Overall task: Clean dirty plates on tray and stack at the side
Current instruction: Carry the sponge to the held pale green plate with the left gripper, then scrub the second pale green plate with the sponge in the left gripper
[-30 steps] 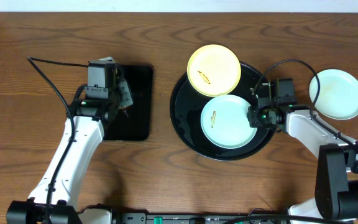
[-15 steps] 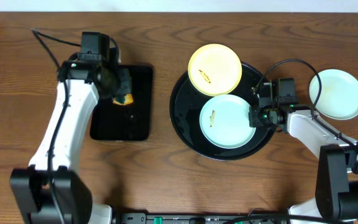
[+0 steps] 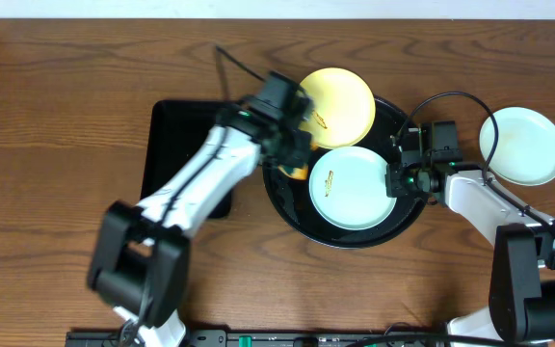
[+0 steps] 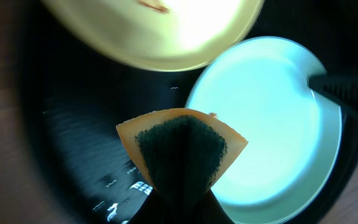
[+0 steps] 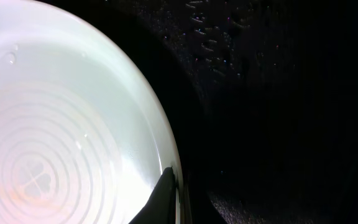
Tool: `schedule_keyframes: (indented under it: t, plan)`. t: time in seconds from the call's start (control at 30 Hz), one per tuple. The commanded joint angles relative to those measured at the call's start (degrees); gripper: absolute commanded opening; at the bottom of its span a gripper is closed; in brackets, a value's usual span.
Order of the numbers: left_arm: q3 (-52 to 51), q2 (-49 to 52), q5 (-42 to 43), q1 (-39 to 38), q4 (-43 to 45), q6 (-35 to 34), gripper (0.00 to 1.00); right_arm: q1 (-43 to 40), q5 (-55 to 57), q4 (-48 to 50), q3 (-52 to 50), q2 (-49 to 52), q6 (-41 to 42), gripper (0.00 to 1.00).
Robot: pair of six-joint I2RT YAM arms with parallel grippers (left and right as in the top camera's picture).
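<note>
The round black tray (image 3: 292,207) holds a mint-white plate (image 3: 355,188) with a small brown smear. A pale yellow plate (image 3: 340,101), also smeared, rests over the tray's far rim. A second mint-white plate (image 3: 522,145) lies on the table at the right. My left gripper (image 3: 297,159) is shut on an orange and green sponge (image 4: 182,146), held above the tray (image 4: 61,124) beside the mint plate's (image 4: 272,124) left edge. My right gripper (image 3: 395,178) is shut on that plate's right rim (image 5: 61,124), with one finger on the rim (image 5: 176,186).
A smaller rectangular black tray (image 3: 176,145) lies on the wooden table to the left, partly under my left arm. Cables run behind both arms.
My left arm has swung right from the rectangular tray to the round tray, carrying the sponge. The right arm and the plates have not moved.
</note>
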Motion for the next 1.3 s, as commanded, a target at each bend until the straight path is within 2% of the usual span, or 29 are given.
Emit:
schedule_keyframes:
  t: [0.0,0.2,0.63,1.27]
  plan:
    - [0.72,3.69,-0.72,-4.11,3.08,-0.55,0.08,0.55,1.03,-0.66,-0.9,1.4,-0.17,0.01]
    - [0.72,8.39,-0.76,-6.64,8.66,-0.31,0.07,0.55,1.03,-0.66,-0.9,1.4,-0.17,0.01]
    - [0.5,13.03,-3.98,-6.86,9.03,0.11,0.07,0.55,1.03,-0.81,-0.9,1.4,-0.17,0.01]
    - [-3.06,16.76,-2.16,-7.63,10.82,-0.15,0.07,0.55,1.03,-0.92,-0.94,1.4,-0.2,0.01]
